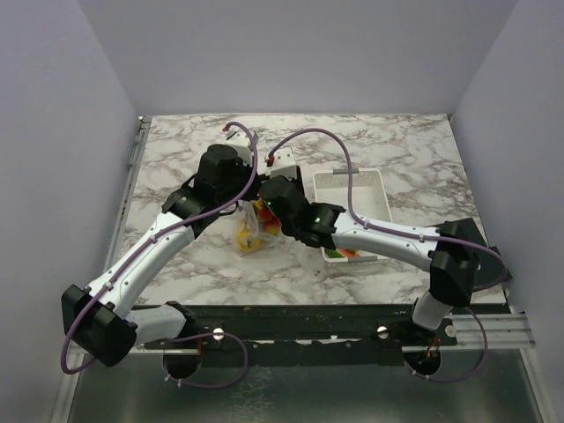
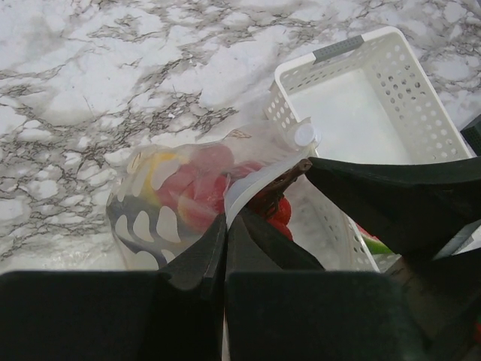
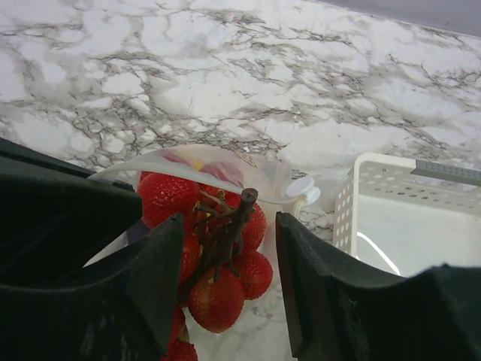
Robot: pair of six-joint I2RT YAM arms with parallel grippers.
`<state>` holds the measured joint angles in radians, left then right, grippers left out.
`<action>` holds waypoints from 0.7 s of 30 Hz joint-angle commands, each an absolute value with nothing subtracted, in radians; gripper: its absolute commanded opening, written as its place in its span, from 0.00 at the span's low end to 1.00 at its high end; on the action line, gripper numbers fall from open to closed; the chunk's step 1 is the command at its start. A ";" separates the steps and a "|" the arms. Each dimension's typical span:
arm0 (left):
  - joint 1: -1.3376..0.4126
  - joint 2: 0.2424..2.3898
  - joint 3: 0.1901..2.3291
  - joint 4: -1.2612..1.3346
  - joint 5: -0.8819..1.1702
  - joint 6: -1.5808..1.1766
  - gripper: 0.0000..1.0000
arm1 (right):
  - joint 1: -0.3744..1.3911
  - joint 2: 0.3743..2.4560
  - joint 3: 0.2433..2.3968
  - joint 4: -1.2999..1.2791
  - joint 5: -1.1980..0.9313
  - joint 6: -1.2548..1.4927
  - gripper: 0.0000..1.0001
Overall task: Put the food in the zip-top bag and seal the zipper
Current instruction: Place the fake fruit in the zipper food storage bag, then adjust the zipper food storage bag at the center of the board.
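Looking down from above, the left arm [image 1: 150,247] and right arm [image 1: 388,233] met over the zip-top bag [image 1: 249,234]. The bag sat on the marble table [image 1: 176,150] just beside the white basket [image 1: 374,185]. Yellow and red showed inside the bag, and a few bits of food [image 1: 342,254] lay at the basket's near end, so filling was under way but not done. Both claws were hidden under their wrists in this view.

The left wrist camera showed what the top view could not. The left gripper [image 2: 225,226] was clenched on the bag's mouth edge, holding it up, with a yellow piece [image 2: 156,170] and red fruit behind the dotted plastic. A green piece [image 2: 378,245] lay in the basket.

The right wrist camera alone looked into the opening. The right gripper [image 3: 228,222] had its jaws apart, and the lychees [image 3: 216,299] hung between them at the bag's mouth. They seemed released, though I could not tell whether one finger touched them. The zipper [image 3: 188,154] gaped in an arc — unsealed. The basket's leftovers and the sealing were left to do.
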<state>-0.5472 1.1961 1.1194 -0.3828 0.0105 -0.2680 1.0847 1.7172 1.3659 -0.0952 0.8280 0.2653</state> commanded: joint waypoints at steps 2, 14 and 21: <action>-0.548 1.168 1.112 -0.349 -0.018 -0.268 0.00 | 1.080 1.586 1.322 -0.123 0.757 0.322 0.58; -0.548 1.183 1.112 -0.349 -0.012 -0.268 0.00 | 1.061 1.454 1.250 -0.254 0.591 0.451 0.59; -0.548 1.187 1.111 -0.349 -0.013 -0.268 0.00 | 1.037 1.474 1.203 -0.298 0.548 0.510 0.55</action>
